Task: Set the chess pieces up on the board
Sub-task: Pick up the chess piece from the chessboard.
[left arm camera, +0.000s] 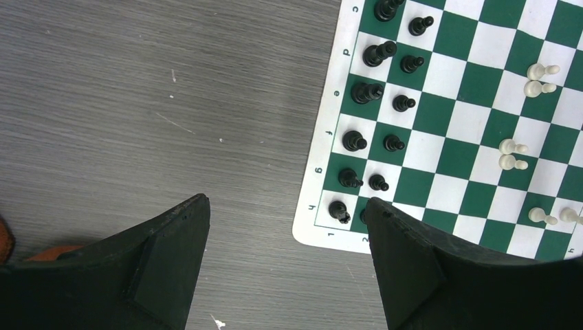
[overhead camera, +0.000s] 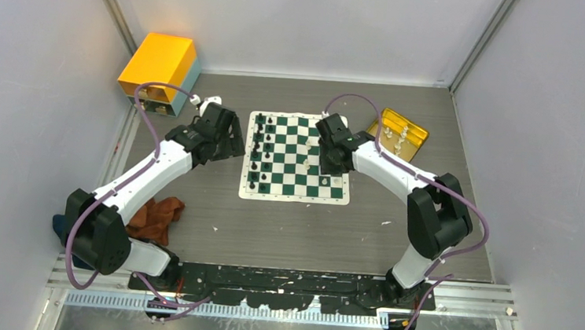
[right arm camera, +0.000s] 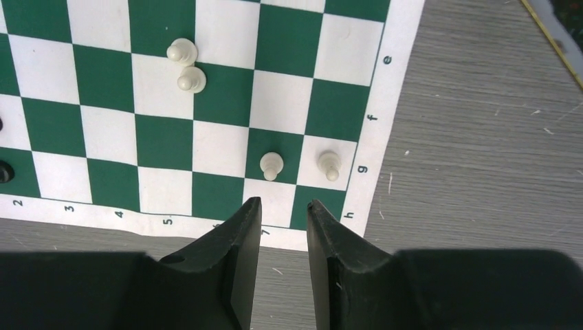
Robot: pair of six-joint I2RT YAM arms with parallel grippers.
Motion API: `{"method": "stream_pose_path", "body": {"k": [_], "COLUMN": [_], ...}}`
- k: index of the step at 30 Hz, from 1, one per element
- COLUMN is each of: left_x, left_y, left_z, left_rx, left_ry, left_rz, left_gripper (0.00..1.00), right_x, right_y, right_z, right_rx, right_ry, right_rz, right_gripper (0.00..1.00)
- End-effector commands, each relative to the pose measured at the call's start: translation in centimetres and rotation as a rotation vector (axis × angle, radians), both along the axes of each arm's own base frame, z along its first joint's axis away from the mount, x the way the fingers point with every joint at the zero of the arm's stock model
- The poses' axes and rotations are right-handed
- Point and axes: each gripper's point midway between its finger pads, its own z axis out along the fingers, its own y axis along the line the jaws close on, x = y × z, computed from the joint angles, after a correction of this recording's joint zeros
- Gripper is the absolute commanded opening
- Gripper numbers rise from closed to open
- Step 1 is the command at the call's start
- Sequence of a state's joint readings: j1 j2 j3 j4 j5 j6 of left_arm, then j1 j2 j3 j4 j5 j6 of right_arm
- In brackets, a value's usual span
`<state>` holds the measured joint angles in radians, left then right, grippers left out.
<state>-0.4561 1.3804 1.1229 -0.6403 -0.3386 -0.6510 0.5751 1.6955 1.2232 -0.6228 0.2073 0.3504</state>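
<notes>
The green and white board (overhead camera: pixel 295 197) lies mid-table. Black pieces (overhead camera: pixel 256 150) stand in two columns on its left side, also seen in the left wrist view (left arm camera: pixel 355 141). A few white pieces (overhead camera: pixel 307 165) stand scattered on its right half. My left gripper (overhead camera: pixel 232 137) hangs over the bare table just left of the board, wide open and empty (left arm camera: pixel 287 201). My right gripper (overhead camera: pixel 330 166) is above the board's right side, its jaws a small gap apart with nothing between them (right arm camera: pixel 284 202). Two white pawns (right arm camera: pixel 271 165) (right arm camera: pixel 330 165) stand just ahead of its fingertips.
A translucent yellow tray (overhead camera: pixel 402 134) holding more white pieces sits right of the board. An orange-yellow box (overhead camera: pixel 159 64) stands at the back left. A rust-coloured cloth (overhead camera: pixel 157 216) lies by the left arm. Grey walls close in the table.
</notes>
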Motion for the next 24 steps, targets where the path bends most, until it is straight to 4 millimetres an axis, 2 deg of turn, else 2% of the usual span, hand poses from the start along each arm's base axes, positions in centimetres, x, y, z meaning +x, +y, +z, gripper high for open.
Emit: {"method": "stream_pose_path", "body": {"k": [1,14,24], "left_x": [0.7,0.5,0.7], "left_y": [-0.3,-0.1,-0.2], "left_z": [1.9,1.9,1.6], "left_rx": [-0.038,-0.026,-0.017], "left_ry": [-0.062,-0.056,-0.049], "left_rz": [0.009,0.003,-0.002], "left_gripper": [0.83,0.83,0.83], "right_x": [0.8,1.2,1.3], "right_y": [-0.7,-2.9,-3.1], "right_z": [2.4,0.0,-2.2], "right_rx": [-0.017,-0.044,-0.037], "right_ry": [-0.081,-0.046,0.000], "right_rz": [-0.026,-0.087,-0.098], "right_gripper": [0.37,0.37,0.37]}}
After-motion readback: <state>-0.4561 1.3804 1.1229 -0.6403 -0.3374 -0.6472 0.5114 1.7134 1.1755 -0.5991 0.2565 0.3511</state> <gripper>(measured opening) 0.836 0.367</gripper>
